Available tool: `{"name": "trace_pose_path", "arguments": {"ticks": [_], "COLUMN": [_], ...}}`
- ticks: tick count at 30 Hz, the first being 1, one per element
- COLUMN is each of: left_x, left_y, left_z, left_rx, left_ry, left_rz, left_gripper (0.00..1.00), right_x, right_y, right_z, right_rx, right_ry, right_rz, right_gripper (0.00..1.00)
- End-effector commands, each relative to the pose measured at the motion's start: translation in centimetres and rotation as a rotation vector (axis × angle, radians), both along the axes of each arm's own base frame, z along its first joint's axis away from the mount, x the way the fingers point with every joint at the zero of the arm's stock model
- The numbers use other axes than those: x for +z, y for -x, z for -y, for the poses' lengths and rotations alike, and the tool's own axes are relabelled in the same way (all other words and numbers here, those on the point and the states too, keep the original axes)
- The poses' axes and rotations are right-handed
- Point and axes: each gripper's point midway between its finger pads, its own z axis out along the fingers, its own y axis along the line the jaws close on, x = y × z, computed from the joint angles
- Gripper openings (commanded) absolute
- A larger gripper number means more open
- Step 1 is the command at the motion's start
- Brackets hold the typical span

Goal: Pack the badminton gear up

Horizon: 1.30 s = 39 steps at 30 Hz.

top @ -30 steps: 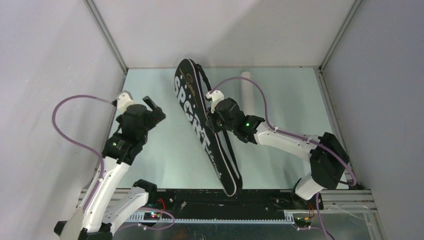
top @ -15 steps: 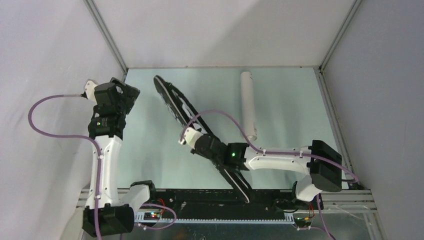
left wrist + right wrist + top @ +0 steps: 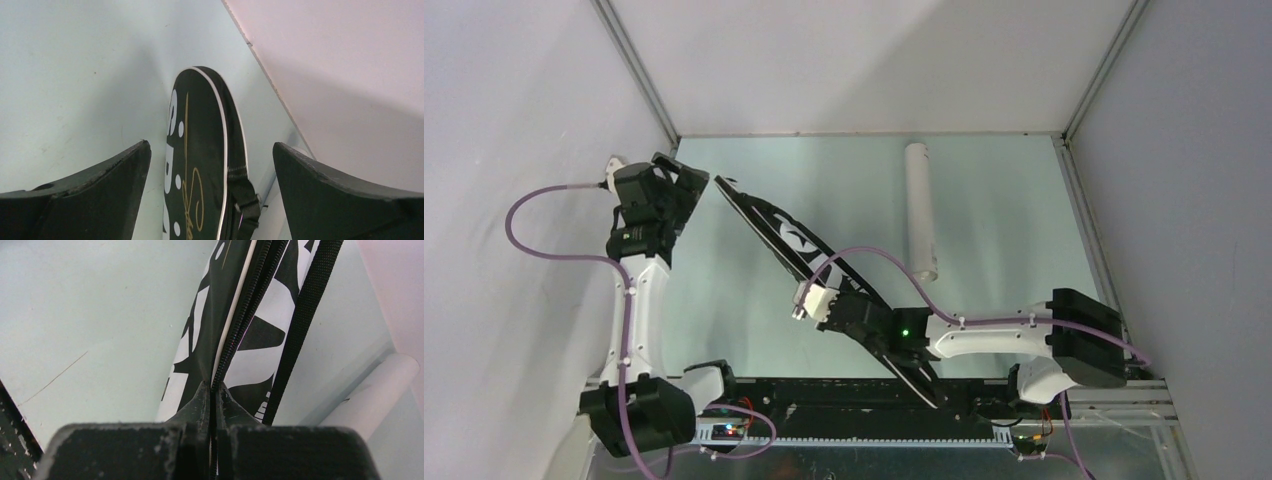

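The black bag (image 3: 776, 228) with white "SPORT" lettering stands tipped on its edge, running diagonally from far left to the near middle. My right gripper (image 3: 824, 312) is shut on the bag's zipper edge; in the right wrist view the right gripper (image 3: 213, 386) pinches the seam of the bag (image 3: 210, 305). My left gripper (image 3: 692, 185) hovers open just left of the bag's rounded far end. In the left wrist view the bag (image 3: 200, 130) lies between and beyond the open fingers (image 3: 125, 170) without touching them. The white tube (image 3: 921, 210) lies on the table to the right.
The bag's black strap (image 3: 305, 315) hangs along its right side, with a buckle (image 3: 246, 202) near the rounded end. The white tube (image 3: 372, 390) lies close beside the bag. Grey walls enclose the pale green table (image 3: 1004, 200) on three sides.
My right gripper has pulled the bag toward the near edge and tipped it onto its edge. The left arm swung out to the far left corner, staying open.
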Motion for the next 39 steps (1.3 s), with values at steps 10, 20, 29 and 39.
{"name": "trace_pose_path", "arguments": {"ticks": [10,20,29,39], "left_x": [-1.7,-4.3,-4.4,-3.5], "left_y": [-3.6,-4.0,-4.1,-4.1], "left_z": [1.2,1.7,2.0,1.8], "left_rx": [-0.133,-0.167,-0.181,-0.151], "left_ry": [0.122,0.147,0.16,0.178], "left_rz": [0.023,-0.029,-0.031,0.002], "left_gripper": [0.88,0.76,0.3,0.0], "right_x": [2.3,2.6,2.5,8.3], "right_y": [1.4,0.8,0.6,2.8], "right_z": [1.2,1.7,1.6,-0.7], "right_rx": [0.108,0.102,0.096,0.101], "right_ry": [-0.045,-0.057,-0.087,-0.401], "right_rz": [0.043,0.05,0.027,-0.166], "right_gripper": [0.0,0.0,0.08,0.5]}}
